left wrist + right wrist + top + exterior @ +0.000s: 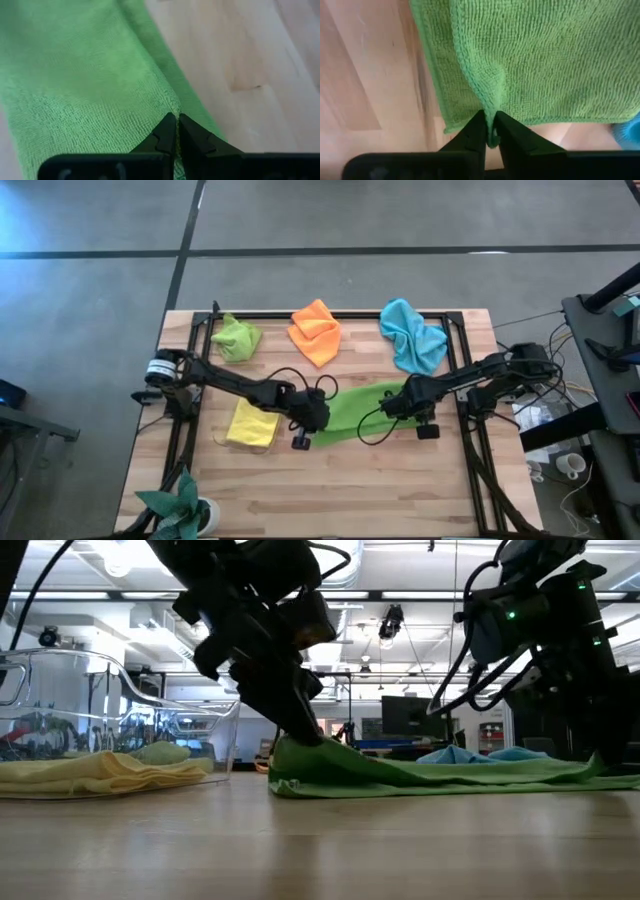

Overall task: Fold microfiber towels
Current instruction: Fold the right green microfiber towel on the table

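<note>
Both jaws pinch the darker green towel [355, 412] on the table [400, 490].

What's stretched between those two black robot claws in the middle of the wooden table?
From above, the darker green microfiber towel spans between the left gripper and right gripper; each wrist view shows fingers pinched shut on its edge.

darker green towel [355, 412] | lime green towel [236, 337] | orange towel [316, 331] | light blue towel [412, 335] | yellow towel [252, 424] | tabletop [380, 490]: pale wood planks, black frame | arms: black | floor: grey, dark seams
</note>
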